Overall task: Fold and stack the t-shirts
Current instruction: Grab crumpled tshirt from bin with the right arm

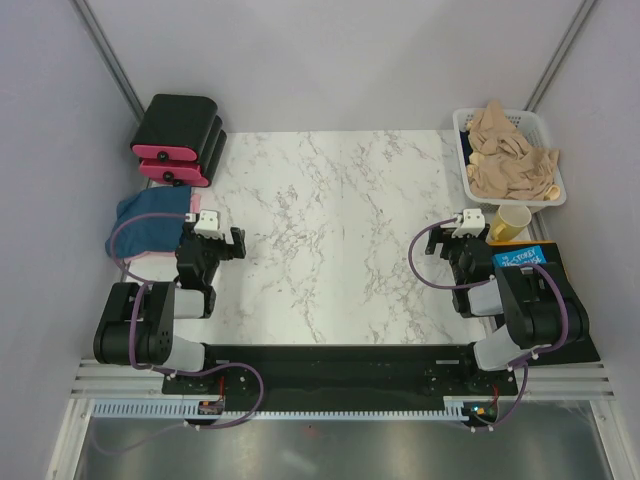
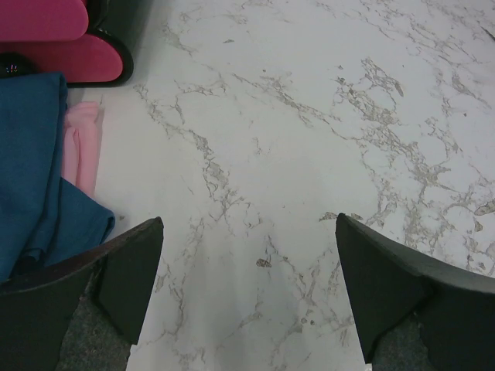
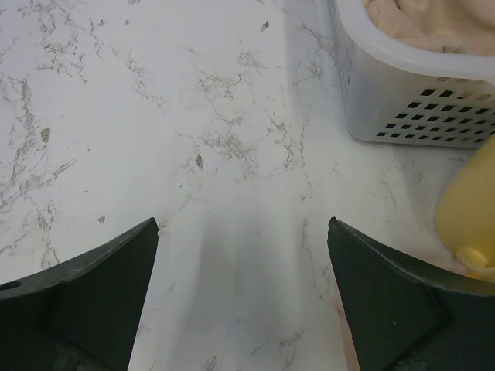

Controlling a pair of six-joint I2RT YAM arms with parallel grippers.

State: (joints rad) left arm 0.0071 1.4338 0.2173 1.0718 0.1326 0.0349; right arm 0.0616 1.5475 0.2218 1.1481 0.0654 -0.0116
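My left fingers point(image 2: 128, 282) and right fingers point(image 3: 387, 297) hung spread wide over the near counter point(image 1: 330, 220), grasping nothing. Tan t-shirts point(image 1: 510, 160) lay heaped in the far-right basket point(image 1: 461, 128). The blue t-shirt point(image 1: 150, 222) and pink t-shirt point(image 2: 81, 147) lay together at the left edge

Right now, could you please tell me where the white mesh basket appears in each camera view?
Top external: white mesh basket at the far right edge, tan t-shirts inside.
Left wrist: not in view.
Right wrist: top right corner.
Shared landmark: the marble tabletop.
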